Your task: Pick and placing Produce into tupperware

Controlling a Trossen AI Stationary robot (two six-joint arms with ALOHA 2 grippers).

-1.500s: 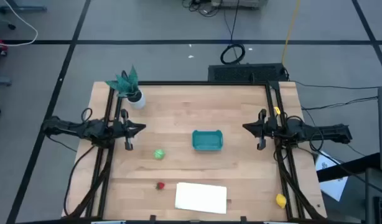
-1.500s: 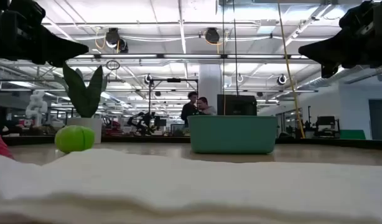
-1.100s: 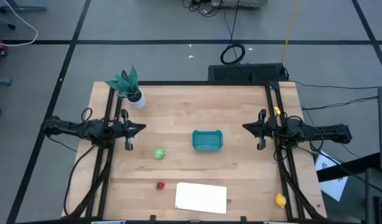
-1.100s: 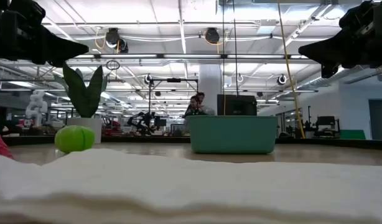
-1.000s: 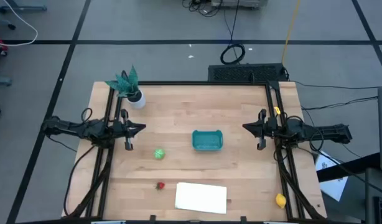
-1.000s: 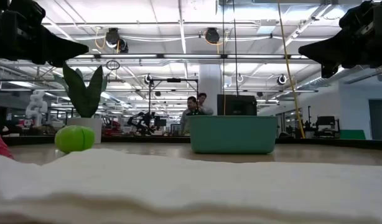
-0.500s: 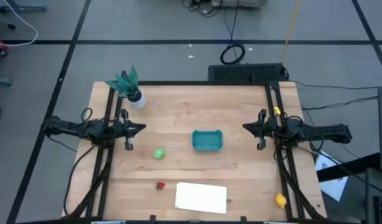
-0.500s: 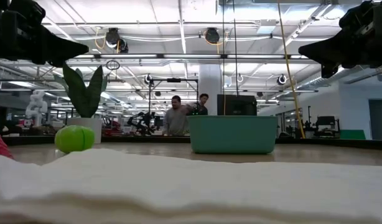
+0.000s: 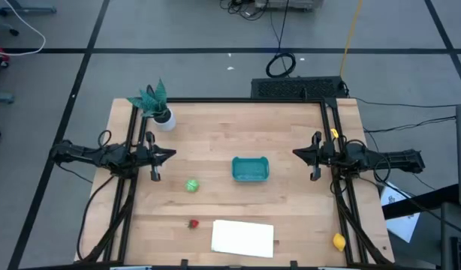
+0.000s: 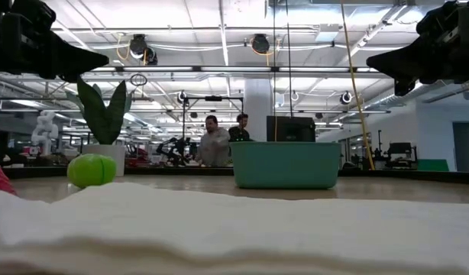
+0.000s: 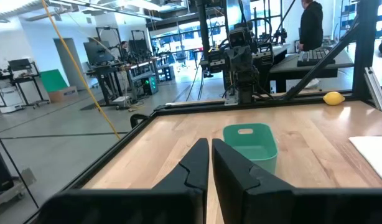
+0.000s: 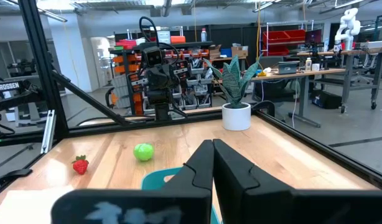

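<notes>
The teal tub (image 9: 250, 169) stands near the table's middle, open side up, and shows too in the low view (image 10: 286, 164). A light-green round fruit (image 9: 191, 185) rests on the wood to its left. The tiny red strawberry (image 9: 193, 223) lies near the front, beside the white sheet. The yellow lemon (image 9: 338, 241) sits at the near right corner. My left gripper (image 9: 173, 154) hovers shut at the left side, above the table. My right gripper (image 9: 296, 154) hovers shut at the right side.
A teal leafy plant in a white pot (image 9: 161, 114) stands at the far left corner. A flat white sheet (image 9: 243, 238) lies at the near edge. Black frame rails (image 9: 131, 195) run along both sides. People move in the room behind (image 10: 214, 147).
Neither arm nor any fruit has moved. Only the people in the room behind have walked to the left in the low view.
</notes>
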